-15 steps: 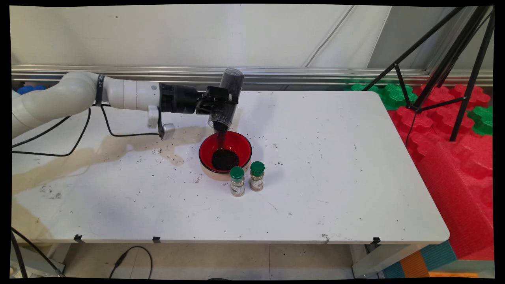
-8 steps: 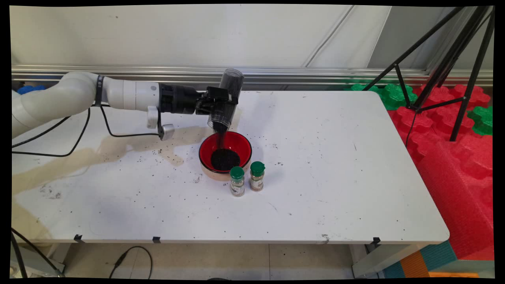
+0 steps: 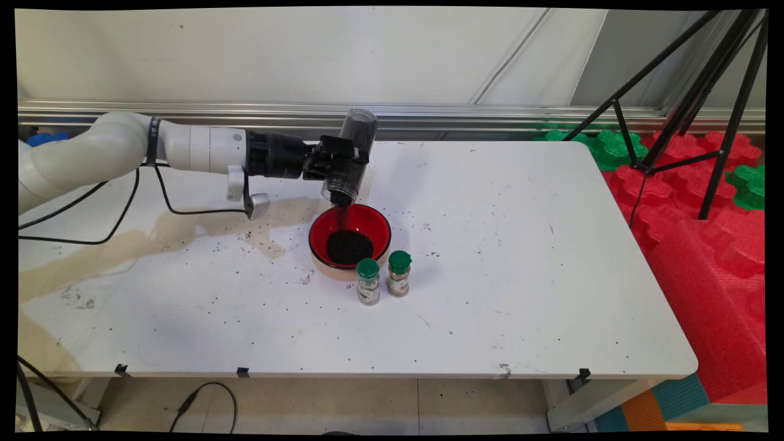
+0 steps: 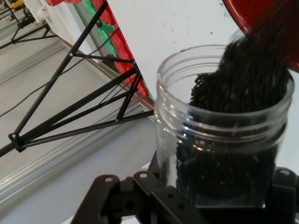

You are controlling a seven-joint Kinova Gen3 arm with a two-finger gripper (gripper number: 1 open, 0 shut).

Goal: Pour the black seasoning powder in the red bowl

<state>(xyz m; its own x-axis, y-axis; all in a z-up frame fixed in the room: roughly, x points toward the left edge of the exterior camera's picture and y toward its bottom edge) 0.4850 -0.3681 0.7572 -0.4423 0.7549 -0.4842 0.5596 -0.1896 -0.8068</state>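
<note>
Clear jar (image 3: 349,160) tipped mouth-down above the red bowl (image 3: 350,237) at frame centre.

The gripper (image 3: 339,160) is clamped on the jar – dark grains (image 4: 233,100) stream into the bowl. Two green-capped spice bottles (image 3: 383,280) stand just below it on the white table (image 3: 520,275).

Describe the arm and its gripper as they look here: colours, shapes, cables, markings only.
The arm is a white tube of rounded links, with a dark band round it near the wrist. Black cables hang beneath it. A small white and grey fitting hangs below the wrist. The gripper is black, with a bolted linkage behind its jaws.
</note>
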